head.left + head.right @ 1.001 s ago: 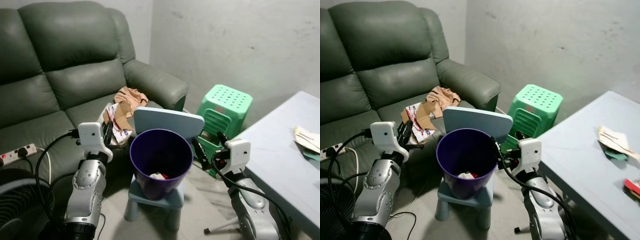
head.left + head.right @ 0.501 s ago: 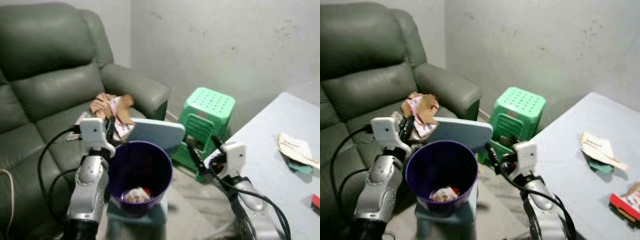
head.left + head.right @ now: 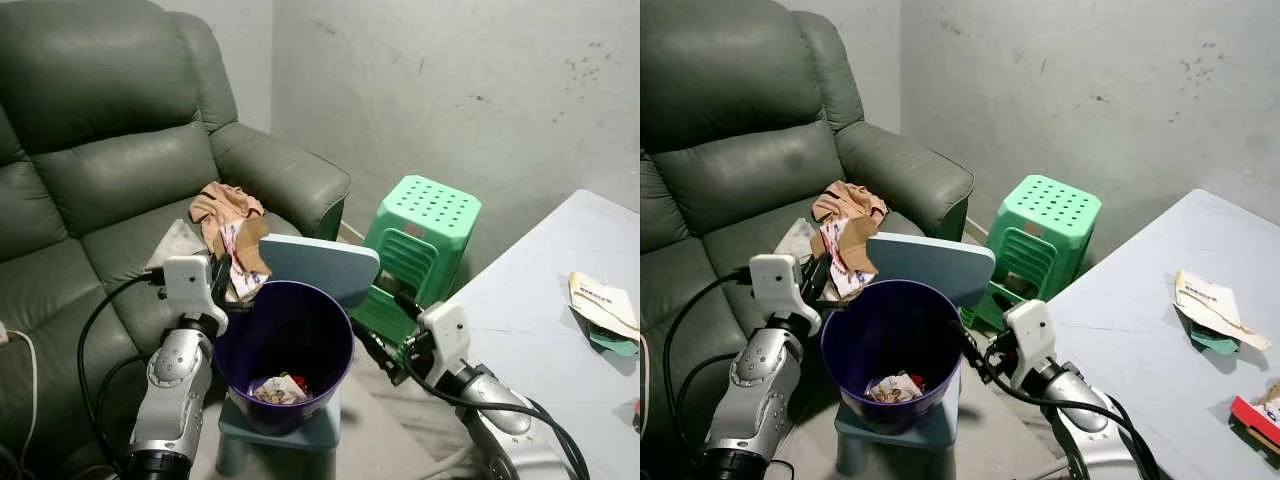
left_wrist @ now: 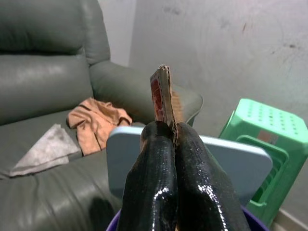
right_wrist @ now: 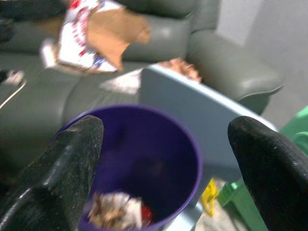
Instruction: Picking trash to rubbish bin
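A purple rubbish bin point(image 3: 318, 318) stands on the seat of a small pale-blue chair point(image 3: 320, 266), with crumpled trash point(image 3: 279, 389) at its bottom. My left gripper point(image 3: 221, 287) is at the bin's left rim, shut on a torn piece of printed cardboard point(image 3: 241, 262) that sticks up above the fingers point(image 4: 159, 163); the cardboard point(image 4: 163, 95) is pinched edge-on. My right gripper point(image 3: 384, 326) hangs open at the bin's right side, level with the rim. The right wrist view looks past its spread fingers point(image 5: 62, 163) into the bin point(image 5: 144, 159).
A grey-green sofa point(image 3: 110, 150) carries an orange cloth point(image 3: 222, 204) and a grey rag point(image 3: 180, 241). A green plastic stool point(image 3: 427, 218) stands behind the chair. A pale table point(image 3: 540, 330) at the right holds papers point(image 3: 602, 302) and a red box point(image 3: 1256, 412).
The camera has swung right and moved nearer the bin. The left gripper stays shut on the cardboard at the bin's rim. The right gripper has come lower and closer to the bin.
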Motion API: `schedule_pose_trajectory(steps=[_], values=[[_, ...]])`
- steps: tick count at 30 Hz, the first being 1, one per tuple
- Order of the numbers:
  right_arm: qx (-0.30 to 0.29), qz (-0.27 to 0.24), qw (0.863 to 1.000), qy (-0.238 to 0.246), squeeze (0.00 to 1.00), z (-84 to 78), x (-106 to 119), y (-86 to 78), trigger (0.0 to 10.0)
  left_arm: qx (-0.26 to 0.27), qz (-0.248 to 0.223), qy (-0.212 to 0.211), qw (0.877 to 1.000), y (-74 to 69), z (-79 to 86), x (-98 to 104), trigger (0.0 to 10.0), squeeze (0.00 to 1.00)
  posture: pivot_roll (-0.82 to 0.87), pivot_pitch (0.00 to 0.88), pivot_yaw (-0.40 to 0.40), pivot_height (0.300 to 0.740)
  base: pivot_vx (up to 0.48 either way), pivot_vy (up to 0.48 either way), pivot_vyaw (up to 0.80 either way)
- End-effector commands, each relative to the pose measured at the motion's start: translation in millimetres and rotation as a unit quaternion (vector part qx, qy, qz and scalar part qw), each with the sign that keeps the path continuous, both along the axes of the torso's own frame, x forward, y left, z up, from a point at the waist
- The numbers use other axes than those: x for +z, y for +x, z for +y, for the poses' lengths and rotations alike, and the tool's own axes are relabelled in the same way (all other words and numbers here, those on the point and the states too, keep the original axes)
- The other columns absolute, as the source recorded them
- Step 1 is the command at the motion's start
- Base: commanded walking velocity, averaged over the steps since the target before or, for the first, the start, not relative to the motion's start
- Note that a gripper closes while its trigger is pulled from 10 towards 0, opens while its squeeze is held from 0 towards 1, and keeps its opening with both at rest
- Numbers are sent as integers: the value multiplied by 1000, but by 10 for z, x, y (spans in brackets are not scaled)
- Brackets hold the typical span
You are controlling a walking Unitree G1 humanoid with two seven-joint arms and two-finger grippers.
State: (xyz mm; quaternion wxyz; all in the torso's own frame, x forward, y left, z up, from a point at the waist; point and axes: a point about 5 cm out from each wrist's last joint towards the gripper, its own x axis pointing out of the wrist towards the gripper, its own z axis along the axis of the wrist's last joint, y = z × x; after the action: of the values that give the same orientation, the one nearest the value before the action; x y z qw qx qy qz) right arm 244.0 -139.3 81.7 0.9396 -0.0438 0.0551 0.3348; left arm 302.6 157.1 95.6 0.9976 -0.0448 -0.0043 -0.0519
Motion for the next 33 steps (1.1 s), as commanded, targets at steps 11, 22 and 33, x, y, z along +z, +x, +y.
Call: schedule_pose_trajectory(steps=[11, 22, 33], values=[[18, 42, 998, -43, 0, -98, -154, -113, 10000, -36, 11, 6, 999, 171, 8, -75, 10000, 0, 50, 0, -101, 740, 0, 0, 0], [12, 35, 999, -37, 0, -91, -100, -92, 10000, -66, 57, -5, 996, 282, -27, -250, 10000, 0, 34, 0, -100, 740, 0, 0, 0], [3, 27, 999, -32, 0, -98, -45, -82, 10000, -99, 108, -18, 989, 220, -198, -499, 10000, 0, 14, 0, -91, 740, 0, 0, 0]])
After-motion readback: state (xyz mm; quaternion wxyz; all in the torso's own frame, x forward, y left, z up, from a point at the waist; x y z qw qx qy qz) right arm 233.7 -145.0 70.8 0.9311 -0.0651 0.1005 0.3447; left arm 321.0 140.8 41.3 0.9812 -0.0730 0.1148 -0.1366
